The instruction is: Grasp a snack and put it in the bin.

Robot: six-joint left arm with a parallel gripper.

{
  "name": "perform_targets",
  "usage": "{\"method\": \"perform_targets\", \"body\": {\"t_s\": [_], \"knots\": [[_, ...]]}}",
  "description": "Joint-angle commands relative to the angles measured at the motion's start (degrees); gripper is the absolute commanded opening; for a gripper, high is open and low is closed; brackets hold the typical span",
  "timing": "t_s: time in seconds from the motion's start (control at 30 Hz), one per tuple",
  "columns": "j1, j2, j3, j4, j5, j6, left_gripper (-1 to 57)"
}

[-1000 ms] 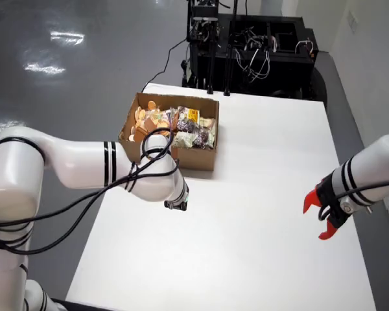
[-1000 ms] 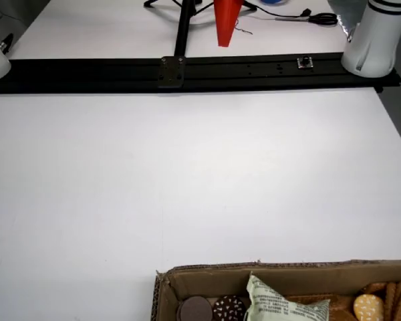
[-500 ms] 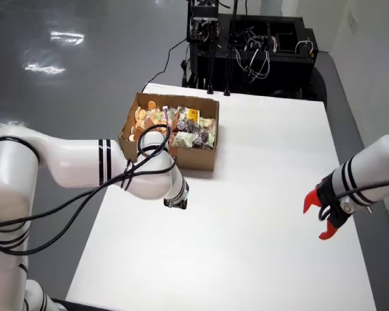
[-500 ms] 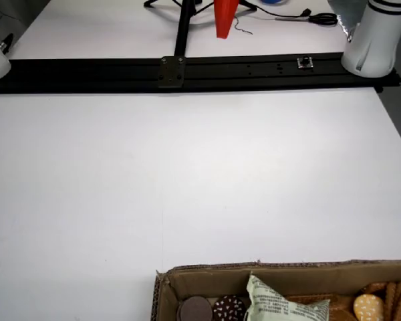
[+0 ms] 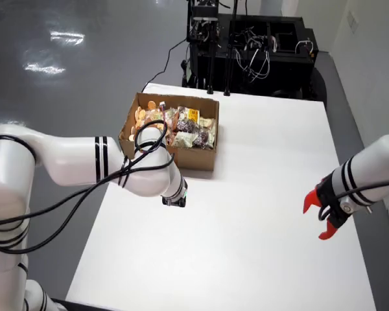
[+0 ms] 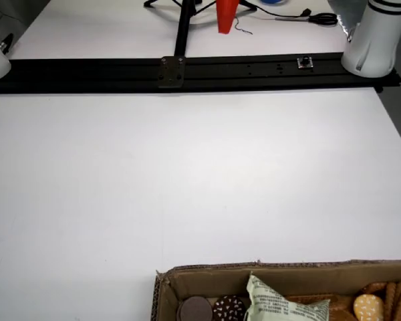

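From above, a white table fills the middle of the view, its far edge running by a black equipment rack and its left edge bordering grey floor. One cardboard box sits near the far left corner of the table, its left wall close to the table's left edge. It is packed with snacks: round orange biscuits on the left, dark and pale wrapped packets on the right; the exact count cannot be told.

Two arms show. The white working arm reaches in from the left, its wrist hanging just in front of the box's near wall; its gripper shows only as a small dark tip, and whether it is spread or clenched cannot be told. No snack is seen in it. A second arm at the right edge carries an orange-red gripper with jaws apart, over the table's right margin, well apart from the box.

The wide stretch of table between the two arms is bare white surface.

The view facing across the table shows the box rim at the bottom, one pale green packet and chocolate rounds inside, and a black rail along the far edge.
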Motion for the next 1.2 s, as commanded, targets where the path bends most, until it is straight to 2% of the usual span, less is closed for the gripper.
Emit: {"method": "perform_targets", "body": {"t_s": [0.03, 1.2], "knots": [[0.02, 0.03, 0.00, -0.01, 0.10, 0.00, 0.1], [1.37, 0.01, 0.00, -0.03, 0.22, 0.00, 0.2]]}}
